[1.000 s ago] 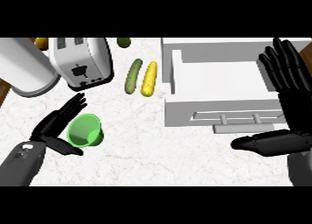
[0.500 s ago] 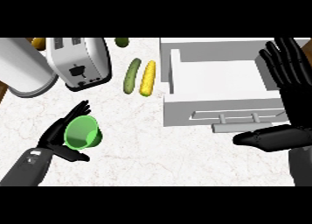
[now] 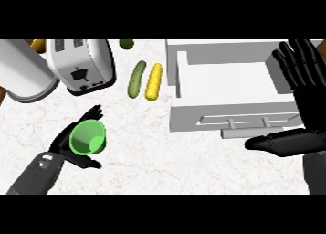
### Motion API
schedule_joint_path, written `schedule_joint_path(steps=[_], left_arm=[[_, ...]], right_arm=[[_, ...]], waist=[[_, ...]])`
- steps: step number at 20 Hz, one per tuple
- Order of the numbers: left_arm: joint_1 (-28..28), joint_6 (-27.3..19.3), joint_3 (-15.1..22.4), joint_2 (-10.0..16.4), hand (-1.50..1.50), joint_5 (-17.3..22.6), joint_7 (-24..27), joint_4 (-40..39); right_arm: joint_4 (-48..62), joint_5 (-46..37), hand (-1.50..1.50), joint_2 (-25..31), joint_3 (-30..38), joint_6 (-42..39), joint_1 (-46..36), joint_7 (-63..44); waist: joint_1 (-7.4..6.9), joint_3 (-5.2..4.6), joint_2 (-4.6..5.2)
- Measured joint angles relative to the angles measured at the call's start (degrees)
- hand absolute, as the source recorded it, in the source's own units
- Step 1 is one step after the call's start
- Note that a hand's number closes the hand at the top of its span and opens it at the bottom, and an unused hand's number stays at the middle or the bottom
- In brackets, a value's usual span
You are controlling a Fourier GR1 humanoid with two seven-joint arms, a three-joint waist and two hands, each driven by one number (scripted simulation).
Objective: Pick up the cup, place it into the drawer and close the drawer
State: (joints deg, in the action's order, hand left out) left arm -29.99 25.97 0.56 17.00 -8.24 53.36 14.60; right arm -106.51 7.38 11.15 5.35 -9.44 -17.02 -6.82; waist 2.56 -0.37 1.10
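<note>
**Left hand is closing round the green cup**

In the head view, the left hand [image 3: 63, 146] is curling its fingers and thumb round the green cup [image 3: 89, 137]. The cup is sitting near the left edge of the counter [image 3: 192, 169], with its open mouth tipping up toward us.

A moment ago the hand was only reaching in beside the cup. Now it is hugging the cup, and the arm is tucking in more from below. The cup itself is hardly moving, and I cannot tell if it is off the counter yet.

The white drawer [image 3: 226, 84] is standing open at the back right corner, well apart from the cup. The right hand [image 3: 312, 109] is resting at the right edge, flat and holding nothing.

So the grabbing part is looking nearly done. Lifting the cup, carrying it across to the drawer and shutting the drawer are still waiting.
</note>
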Motion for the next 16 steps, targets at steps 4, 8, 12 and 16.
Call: schedule_joint_path(steps=[4,8,12,16], left_arm=[[-0.29,0.16,0.39,-0.63,-1.5,-0.18,0.5,-0.79],[-0.52,1.55,0.86,-1.9,1.5,0.07,0.05,-1.11],[-1.23,3.55,1.02,-3.23,1.5,0.95,-0.29,-0.17],[-1.02,-0.18,0.57,-3.41,1.5,1.16,3.39,2.27]], right_arm=[[0.36,-0.22,-1.5,0.25,0.25,-0.18,0.07,0.49],[0.18,0.37,-1.5,0.66,0.58,-0.47,-0.26,-0.38],[0.32,0.47,-1.5,1.07,0.75,-0.99,0.08,-0.22],[1.22,0.65,-1.5,1.72,1.59,-1.3,-0.14,0.01]], waist=[[-0.1,0.01,-0.03],[0.19,-0.02,0.01],[0.21,-0.04,0.02],[-0.14,-0.03,0.02]])
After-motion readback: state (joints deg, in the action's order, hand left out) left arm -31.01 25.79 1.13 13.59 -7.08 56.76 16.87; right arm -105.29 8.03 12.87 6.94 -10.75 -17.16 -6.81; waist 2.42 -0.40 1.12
